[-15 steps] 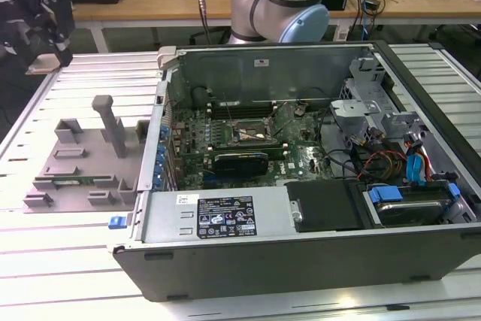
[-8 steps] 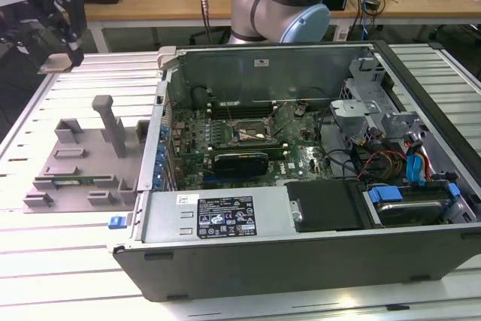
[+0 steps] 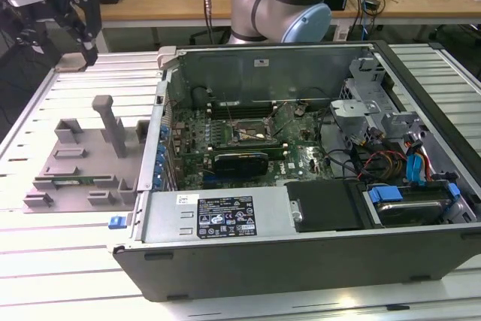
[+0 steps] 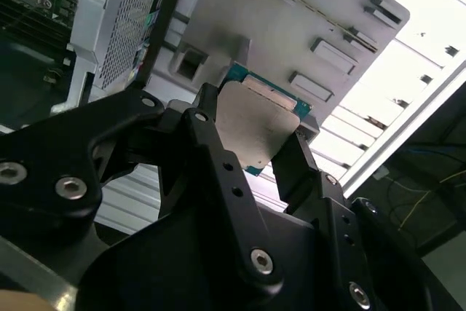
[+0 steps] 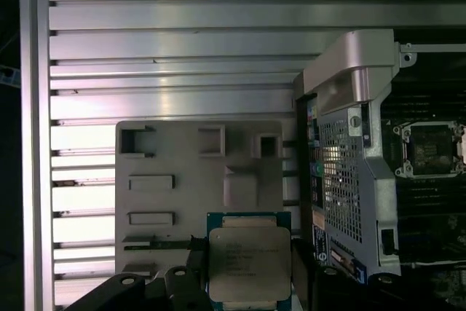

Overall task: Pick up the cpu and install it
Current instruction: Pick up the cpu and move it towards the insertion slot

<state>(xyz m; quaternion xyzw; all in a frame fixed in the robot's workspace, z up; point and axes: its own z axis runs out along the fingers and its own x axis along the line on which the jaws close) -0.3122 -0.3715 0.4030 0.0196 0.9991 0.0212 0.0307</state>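
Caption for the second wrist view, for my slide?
Black fingers clamp the cpu above the grey parts tray, open computer case beside it.

Even, bright room light falls from above in the exterior view. The worktop (image 3: 68, 276) slats glare near-white along the near edge. The case (image 3: 301, 261) casts only soft shadow, and its inside is darker but readable. In the second wrist view the worktop's far slats are burnt out to white. Against them the black tool (image 4: 255, 125) is almost a silhouette, with small highlights on its screws, and the cpu (image 4: 251, 107) lid gives a dull grey sheen. The first wrist view is dim, with broad pale bands of reflection across the slats, and the case interior is nearly black.
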